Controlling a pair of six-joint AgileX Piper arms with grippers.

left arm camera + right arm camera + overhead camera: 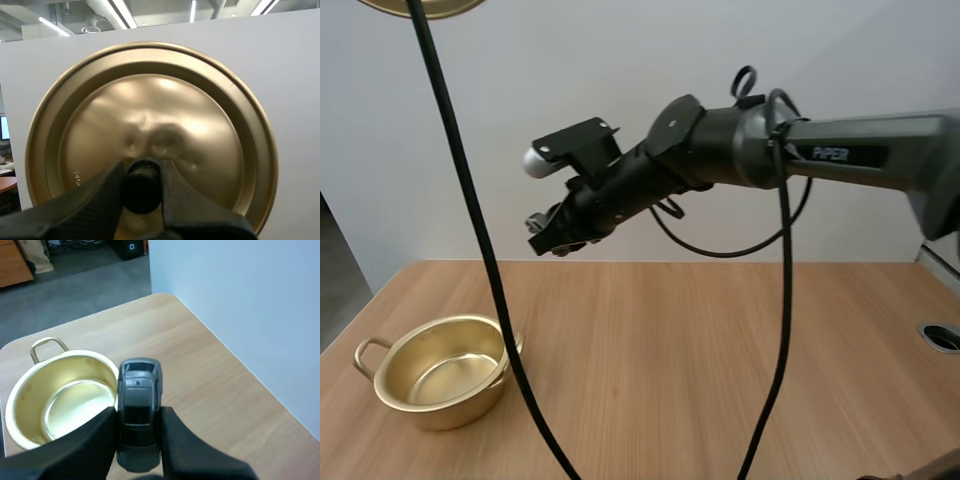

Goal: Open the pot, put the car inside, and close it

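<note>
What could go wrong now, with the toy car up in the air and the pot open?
1. The right gripper holds the car high and not squarely over the pot; let go here, it might hit the rim or land on the table and roll away.
2. The left gripper holds the lid only by its knob, so the lid could tilt or slip.

- Bright, even light; a faint, soft shadow lies beside the pot on the table.
- Broad, soft glare on the lid (mottled reflections near its middle).
</note>
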